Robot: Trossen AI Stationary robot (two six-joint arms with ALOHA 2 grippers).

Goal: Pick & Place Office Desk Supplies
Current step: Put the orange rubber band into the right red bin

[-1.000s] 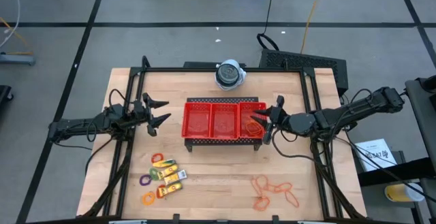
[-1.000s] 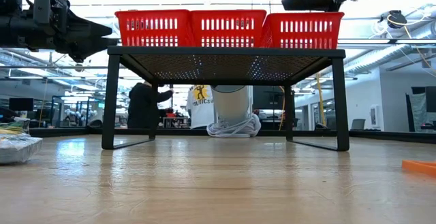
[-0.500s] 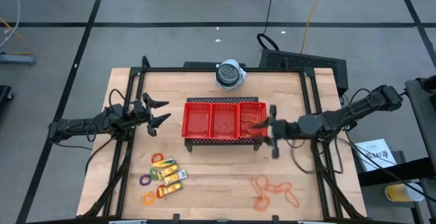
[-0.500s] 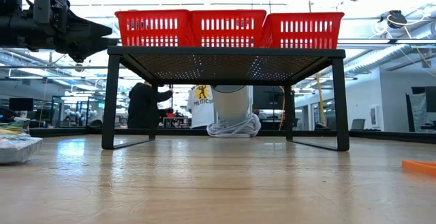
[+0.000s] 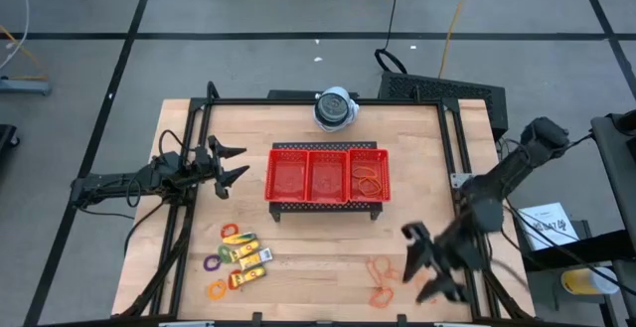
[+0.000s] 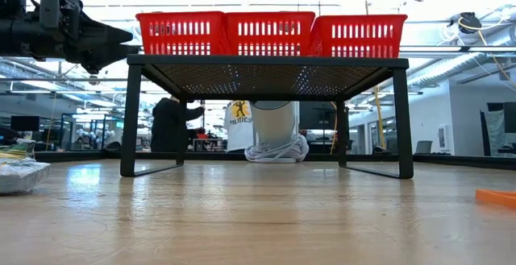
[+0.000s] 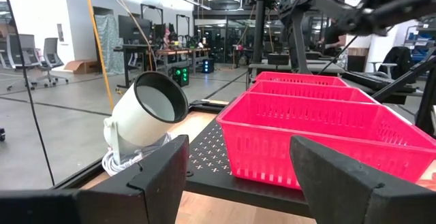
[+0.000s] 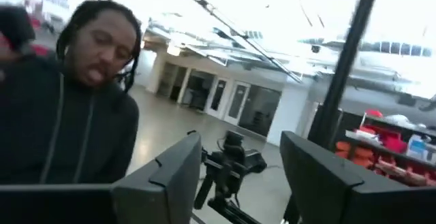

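Since the earlier frame the right gripper (image 5: pixel 425 262) has left the tray's right end and swung to the near right of the table, beside the loose rubber bands (image 5: pixel 397 279). Its fingers, nearly together a second ago, now stand spread with nothing between them. An orange band (image 5: pixel 370 181) now lies in the tray's right compartment.

Step in hand, as judged: return for the next band. Procedure:
- Lower the spread fingers over one loop at the edge of the pile, not over the tangle, since overlapping loops would likely lift together.
- Close low against the wood, because the bands are thin and flat.
- Lift straight before traversing, so that a trailing loop drops clear.

Near left of the table: the yellow packets (image 5: pixel 248 256) lie in a cluster with the small rings (image 5: pixel 216 276) in purple, orange and pink touching or just beside them. None is held.

Mid table: the left gripper (image 5: pixel 225 166) hangs beside the left end of the red tray (image 5: pixel 327 150), fingers parted, holding nothing.

The red tray stands on a dark raised stand (image 6: pixel 266 62). Left and middle compartments show only red mesh; the right compartment holds the orange band, possibly more than one.

Far edge: the round white device (image 5: pixel 335 108) stands behind the tray.

The right wrist view shows a person beyond the table.
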